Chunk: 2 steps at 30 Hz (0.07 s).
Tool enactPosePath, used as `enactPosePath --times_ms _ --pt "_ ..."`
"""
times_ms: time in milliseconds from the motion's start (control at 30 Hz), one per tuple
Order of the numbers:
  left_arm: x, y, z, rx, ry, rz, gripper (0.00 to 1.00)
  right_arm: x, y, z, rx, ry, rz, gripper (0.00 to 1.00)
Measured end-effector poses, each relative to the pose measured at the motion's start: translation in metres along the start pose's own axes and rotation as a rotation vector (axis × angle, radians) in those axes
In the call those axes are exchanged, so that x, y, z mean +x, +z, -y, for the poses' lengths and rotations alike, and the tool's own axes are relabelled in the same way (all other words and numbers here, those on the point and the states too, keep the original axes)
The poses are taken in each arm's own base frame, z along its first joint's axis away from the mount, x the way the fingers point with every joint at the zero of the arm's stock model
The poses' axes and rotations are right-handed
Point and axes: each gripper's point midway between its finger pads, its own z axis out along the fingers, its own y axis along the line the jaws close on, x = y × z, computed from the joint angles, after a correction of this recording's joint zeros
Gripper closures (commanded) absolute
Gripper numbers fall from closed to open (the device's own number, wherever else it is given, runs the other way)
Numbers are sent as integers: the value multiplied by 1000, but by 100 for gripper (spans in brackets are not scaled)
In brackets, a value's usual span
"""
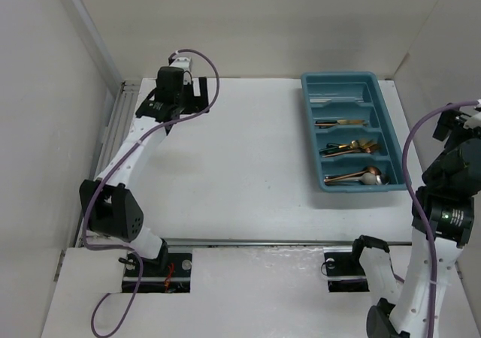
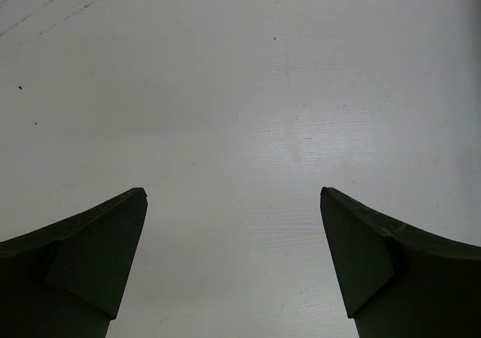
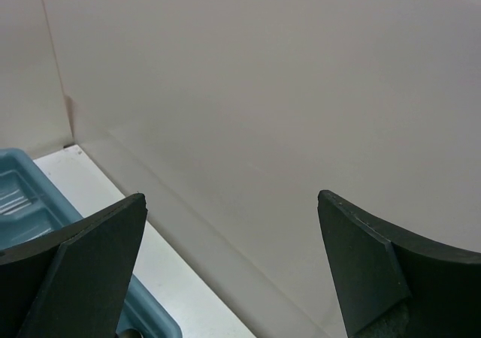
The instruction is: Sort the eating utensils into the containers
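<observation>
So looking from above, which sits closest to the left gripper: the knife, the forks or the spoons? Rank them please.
1. knife, second slot from the teal tray's far end.
2. forks, third slot.
3. spoons, near-end slot.

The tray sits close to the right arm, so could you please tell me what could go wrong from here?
1. The open right claw hangs beside the tray; a careless swing could knock it and jumble the sorted utensils.
2. The spoons lie loose at the tray's near end, so a jolt might bounce one out.
</observation>
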Motion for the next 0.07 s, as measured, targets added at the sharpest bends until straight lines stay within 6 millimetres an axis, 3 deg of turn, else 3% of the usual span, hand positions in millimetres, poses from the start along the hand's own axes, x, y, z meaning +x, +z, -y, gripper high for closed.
enactPosePath --times_ms 67 --pt "2 0 2 6 1 -4 0 -2 0 1 2 8 8 0"
